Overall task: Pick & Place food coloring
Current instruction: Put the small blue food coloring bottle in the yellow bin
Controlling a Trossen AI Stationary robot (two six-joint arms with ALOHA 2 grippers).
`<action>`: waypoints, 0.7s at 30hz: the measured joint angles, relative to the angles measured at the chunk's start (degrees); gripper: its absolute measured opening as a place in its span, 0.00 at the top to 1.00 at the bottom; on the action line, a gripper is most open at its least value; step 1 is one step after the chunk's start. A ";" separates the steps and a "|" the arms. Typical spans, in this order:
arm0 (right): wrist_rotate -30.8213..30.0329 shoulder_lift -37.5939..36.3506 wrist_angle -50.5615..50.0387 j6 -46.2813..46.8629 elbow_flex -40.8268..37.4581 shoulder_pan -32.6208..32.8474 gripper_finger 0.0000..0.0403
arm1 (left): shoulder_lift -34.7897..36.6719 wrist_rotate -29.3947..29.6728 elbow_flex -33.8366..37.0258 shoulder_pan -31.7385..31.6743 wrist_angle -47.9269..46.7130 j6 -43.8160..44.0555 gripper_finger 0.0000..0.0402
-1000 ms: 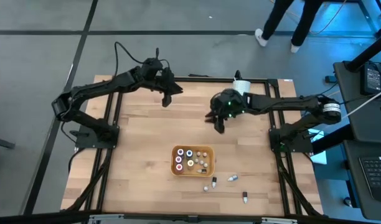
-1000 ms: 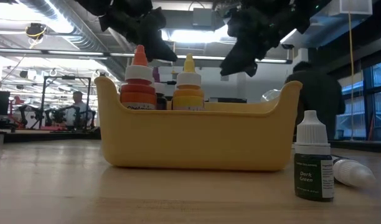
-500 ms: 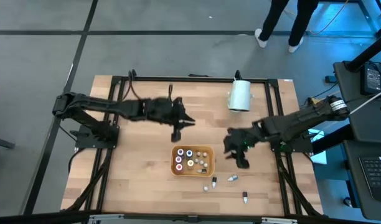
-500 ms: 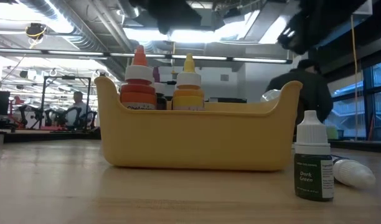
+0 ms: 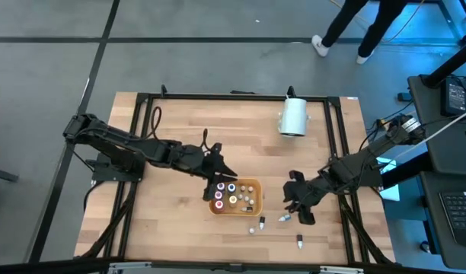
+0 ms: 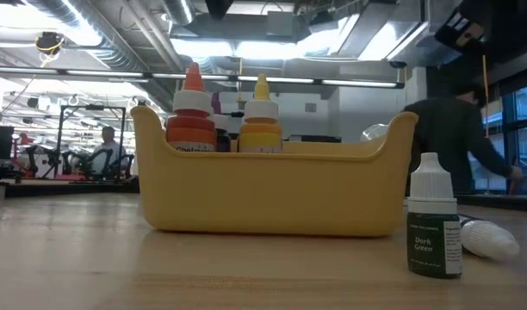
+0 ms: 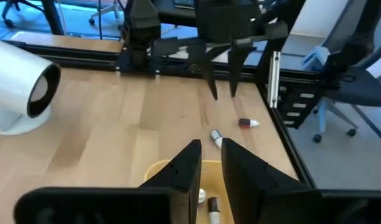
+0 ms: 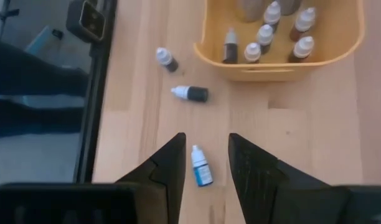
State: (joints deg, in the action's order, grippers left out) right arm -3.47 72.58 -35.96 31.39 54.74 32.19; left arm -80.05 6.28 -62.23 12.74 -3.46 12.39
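several food coloring bottles (image 5: pixel 233 193) stand upright in the yellow tray (image 5: pixel 253 183); three more (image 5: pixel 283 218) lie loose at its 4 o'clock.

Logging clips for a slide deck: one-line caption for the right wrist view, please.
Right gripper, fingers apart, hovers over a lying dropper bottle; two more bottles lie beyond beside the filled yellow tray.

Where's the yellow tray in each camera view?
High view: tray on the table's lower middle, between the two arms.
Low view: tray fills the centre, two bottles showing above its rim.
Left wrist view: part of the tray, just past that arm's own fingers.
Right wrist view: tray ahead of that arm's fingers, bottles standing inside.
Shared landmark: loose bottles on the wood beside the tray, seen in all four.
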 joint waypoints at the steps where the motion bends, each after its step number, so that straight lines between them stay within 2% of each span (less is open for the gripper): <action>1: -0.48 0.00 0.04 0.53 0.00 0.10 0.70 | 0.00 0.06 -0.01 0.08 0.50 -0.04 0.85; 11: -0.60 0.01 2.19 2.84 0.00 0.11 0.70 | 0.00 0.05 -0.01 0.07 2.05 7.30 0.82; 14: -1.97 0.02 1.68 2.77 0.00 0.10 0.70 | -0.33 0.00 -0.01 0.07 2.23 7.42 0.76; 21: -2.95 0.02 -1.11 2.74 0.00 -0.03 0.70 | -3.24 0.05 -0.01 0.34 2.04 7.00 0.54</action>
State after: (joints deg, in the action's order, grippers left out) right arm -6.42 72.60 -37.07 34.13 54.74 32.16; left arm -83.29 6.33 -62.24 13.08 -1.41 19.40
